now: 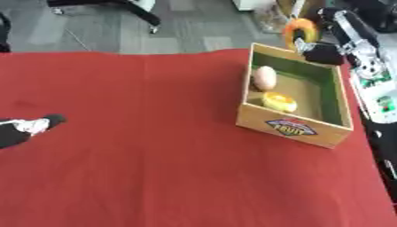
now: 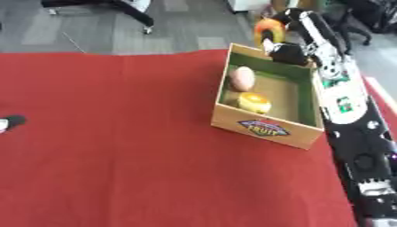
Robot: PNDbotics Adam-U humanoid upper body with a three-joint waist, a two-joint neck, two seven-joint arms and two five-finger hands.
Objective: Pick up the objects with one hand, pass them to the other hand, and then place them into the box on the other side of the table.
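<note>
nearly done: right hand [image 1: 322,53] curled round an orange-yellow round fruit [image 1: 299,32] above the box [image 1: 291,125] far corner; egg-shaped piece [image 1: 264,77] and yellow piece [image 1: 280,101] already inside. left hand [image 1: 27,126] idle, fingers unclear.

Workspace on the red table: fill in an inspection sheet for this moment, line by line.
Surface: red cloth covers the table, with a faint crease running front to back.
Job's things: cardboard box with a green lining stands at the right; inside lie a pale egg-shaped item and a yellow round item. An orange-and-yellow object is held above the box's far corner.
Clutter: nothing seen.
Hands: right hand is curled on the orange-and-yellow object; left hand shows at the left edge, fingers unclear.
Cables: a thin one on the floor beyond the table.
Surroundings: grey floor beyond the table, with a dark chair base.
</note>
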